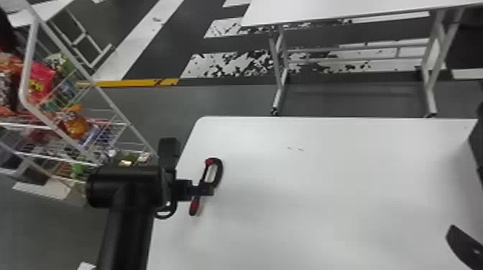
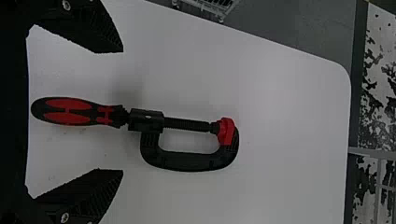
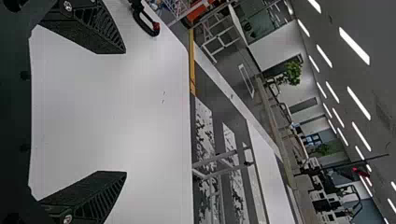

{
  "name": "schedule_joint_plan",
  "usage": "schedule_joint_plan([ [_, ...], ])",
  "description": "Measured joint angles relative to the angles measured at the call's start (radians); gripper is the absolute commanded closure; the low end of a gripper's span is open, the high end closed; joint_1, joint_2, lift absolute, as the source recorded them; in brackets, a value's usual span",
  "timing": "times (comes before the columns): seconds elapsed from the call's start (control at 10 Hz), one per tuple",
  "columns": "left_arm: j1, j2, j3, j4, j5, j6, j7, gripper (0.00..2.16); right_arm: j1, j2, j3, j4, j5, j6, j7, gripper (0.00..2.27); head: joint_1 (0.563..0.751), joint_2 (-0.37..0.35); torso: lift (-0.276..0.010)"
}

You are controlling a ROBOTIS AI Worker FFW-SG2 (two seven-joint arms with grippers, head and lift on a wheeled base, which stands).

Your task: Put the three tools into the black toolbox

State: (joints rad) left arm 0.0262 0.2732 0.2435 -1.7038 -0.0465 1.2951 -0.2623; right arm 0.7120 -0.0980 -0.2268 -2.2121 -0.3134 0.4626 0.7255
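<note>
We begin to the left of the left tool (image 1: 207,190), where a white wire rack (image 1: 24,79) holds bagged goods (image 1: 40,80). The left arm (image 1: 131,226) comes in from the head view's bottom edge and carries its tool over the left part of the white bench (image 1: 323,186).

In the left wrist view we find the left tool (image 2: 122,111) wide open, with nothing in its grasp. We record one item, a black and red clamp (image 1: 219,171), lying on the bench under that tool. Its handle (image 1: 194,206) is on the robot's side of the tool; its curved frame reaches forward past it. In the wrist view a gap separates the clamp from each of the two fingers, and the handle points back toward the tool's base.

Ahead of the left tool and to its right, past the bench's far edge, we note a second white table (image 1: 323,10) on metal legs.

Furthest right, the right tool (image 1: 465,246) shows in part at the head view's edge. Its own wrist view has it wide open above the bench, with nothing between its fingers.
</note>
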Motion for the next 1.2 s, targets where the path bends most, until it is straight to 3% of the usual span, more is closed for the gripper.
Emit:
schedule_joint_plan([
  [0.3,-0.016,0.0,-0.011,0.065,-0.001,-0.06,0.002,0.12,0.0,0.0,-0.009,0.0,0.0,0.0,0.001,0.08,0.695,0.35,-0.051],
  [0.5,-0.024,-0.003,-0.021,0.108,-0.001,-0.092,0.005,0.35,-0.001,0.0,-0.009,-0.001,0.0,0.0,0.0,0.08,0.695,0.35,-0.051],
  [0.6,-0.026,-0.004,-0.022,0.127,-0.001,-0.106,-0.005,0.81,-0.003,0.0,-0.009,-0.001,0.001,0.0,0.0,0.08,0.695,0.35,-0.051],
  [0.7,-0.029,-0.003,-0.024,0.139,-0.001,-0.11,-0.015,1.48,-0.008,0.0,-0.009,0.004,0.002,0.0,0.0,0.08,0.695,0.35,-0.051],
  [0.8,-0.033,-0.002,-0.026,0.144,-0.002,-0.105,-0.012,1.98,-0.016,0.0,-0.008,0.01,0.004,0.0,0.0,0.08,0.695,0.35,-0.051],
  [0.9,-0.036,-0.003,-0.025,0.139,-0.002,-0.094,-0.008,2.14,-0.023,0.0,-0.004,0.015,0.007,0.0,0.0,0.08,0.695,0.35,-0.051],
  [1.2,-0.024,-0.011,-0.027,0.081,0.015,-0.058,0.025,2.14,-0.041,0.0,0.002,0.037,0.014,0.0,0.0,0.08,0.695,0.35,-0.051],
])
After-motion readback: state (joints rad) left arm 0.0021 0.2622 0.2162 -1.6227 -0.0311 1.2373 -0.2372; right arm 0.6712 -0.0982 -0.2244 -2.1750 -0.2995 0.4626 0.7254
